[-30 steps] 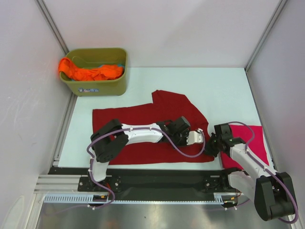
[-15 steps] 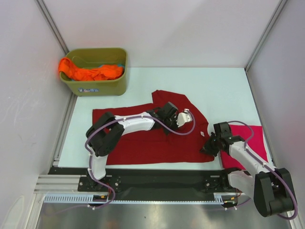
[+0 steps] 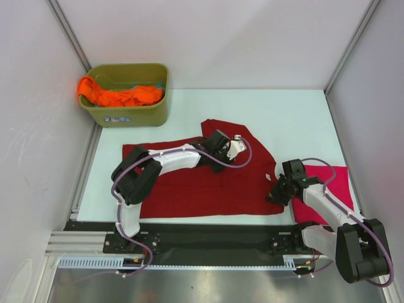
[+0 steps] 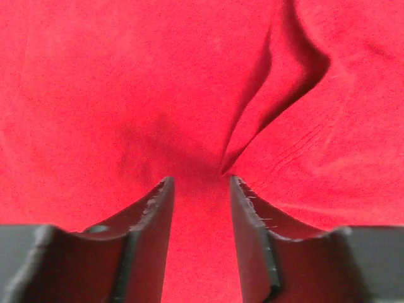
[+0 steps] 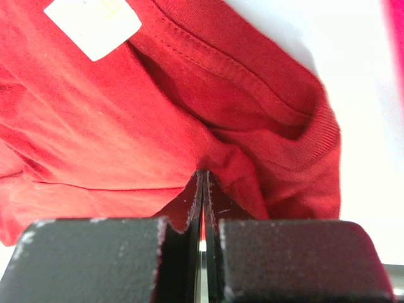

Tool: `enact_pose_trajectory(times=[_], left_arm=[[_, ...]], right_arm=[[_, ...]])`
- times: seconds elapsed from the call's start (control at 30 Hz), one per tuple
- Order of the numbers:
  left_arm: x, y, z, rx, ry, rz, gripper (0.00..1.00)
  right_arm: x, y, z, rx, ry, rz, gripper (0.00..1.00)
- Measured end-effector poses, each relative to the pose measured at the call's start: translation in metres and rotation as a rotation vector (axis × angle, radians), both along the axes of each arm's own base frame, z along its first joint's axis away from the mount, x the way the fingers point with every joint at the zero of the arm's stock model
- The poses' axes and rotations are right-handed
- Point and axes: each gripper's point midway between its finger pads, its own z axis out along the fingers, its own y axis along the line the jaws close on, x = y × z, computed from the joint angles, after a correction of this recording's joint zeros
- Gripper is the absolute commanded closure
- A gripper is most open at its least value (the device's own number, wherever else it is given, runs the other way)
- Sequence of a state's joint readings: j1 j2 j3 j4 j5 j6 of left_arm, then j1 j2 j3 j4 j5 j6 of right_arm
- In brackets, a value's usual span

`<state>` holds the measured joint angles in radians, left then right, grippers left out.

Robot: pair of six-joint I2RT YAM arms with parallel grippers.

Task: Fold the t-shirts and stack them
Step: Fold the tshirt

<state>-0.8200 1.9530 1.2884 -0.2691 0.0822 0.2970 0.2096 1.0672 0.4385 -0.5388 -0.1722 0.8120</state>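
The dark red t-shirt [image 3: 189,189] lies spread on the table, one sleeve pointing back. My left gripper [image 3: 238,146] is open low over its back right part; in the left wrist view [image 4: 199,180] a raised crease [image 4: 265,107] lies just ahead of the open fingers. My right gripper [image 3: 273,194] is shut on the shirt's right edge by the collar [image 5: 271,95], below the white label [image 5: 95,22]. The magenta-pink t-shirt [image 3: 338,183] lies at the front right, under my right arm. The orange t-shirt [image 3: 120,96] hangs over the tub.
The olive-green tub [image 3: 136,115] stands at the back left corner of the pale table [image 3: 297,120]. White walls close in the left, back and right sides. A black rail [image 3: 208,237] runs along the near edge.
My left gripper has swung from the shirt's front right, near my right gripper, back and left to the sleeve area. My right gripper has stayed at the shirt's right edge.
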Motion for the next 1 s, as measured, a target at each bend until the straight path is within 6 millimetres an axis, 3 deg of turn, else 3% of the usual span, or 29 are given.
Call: enact_pose_trajectory(times=[0.17, 0.33, 0.4, 0.5, 0.6, 0.8, 0.9, 1.0], left_arm=[[-0.008, 0.000, 0.008, -0.028, 0.060, 0.001, 0.48], [-0.021, -0.018, 0.037, -0.131, 0.126, -0.036, 0.47], [-0.023, -0.027, 0.050, -0.178, 0.141, -0.054, 0.46], [-0.028, -0.033, 0.057, -0.214, 0.157, -0.079, 0.48], [-0.028, -0.034, 0.052, -0.217, 0.168, -0.074, 0.50], [-0.024, -0.023, 0.018, -0.191, 0.218, -0.012, 0.51], [-0.027, -0.009, -0.005, -0.148, 0.257, 0.020, 0.53], [-0.022, -0.005, -0.009, -0.148, 0.254, 0.042, 0.54]], right_arm=[[0.010, -0.007, 0.021, -0.049, -0.038, 0.001, 1.00], [0.061, 0.004, 0.077, -0.032, -0.217, 0.034, 1.00], [0.084, 0.010, 0.090, -0.025, -0.264, 0.049, 1.00], [0.111, 0.017, 0.081, -0.029, -0.254, 0.076, 1.00], [0.124, 0.023, 0.056, -0.030, -0.199, 0.104, 1.00], [0.137, 0.021, 0.017, -0.037, -0.111, 0.114, 1.00], [0.136, 0.017, 0.007, -0.046, -0.085, 0.114, 1.00], [0.136, 0.014, 0.002, -0.050, -0.073, 0.112, 1.00]])
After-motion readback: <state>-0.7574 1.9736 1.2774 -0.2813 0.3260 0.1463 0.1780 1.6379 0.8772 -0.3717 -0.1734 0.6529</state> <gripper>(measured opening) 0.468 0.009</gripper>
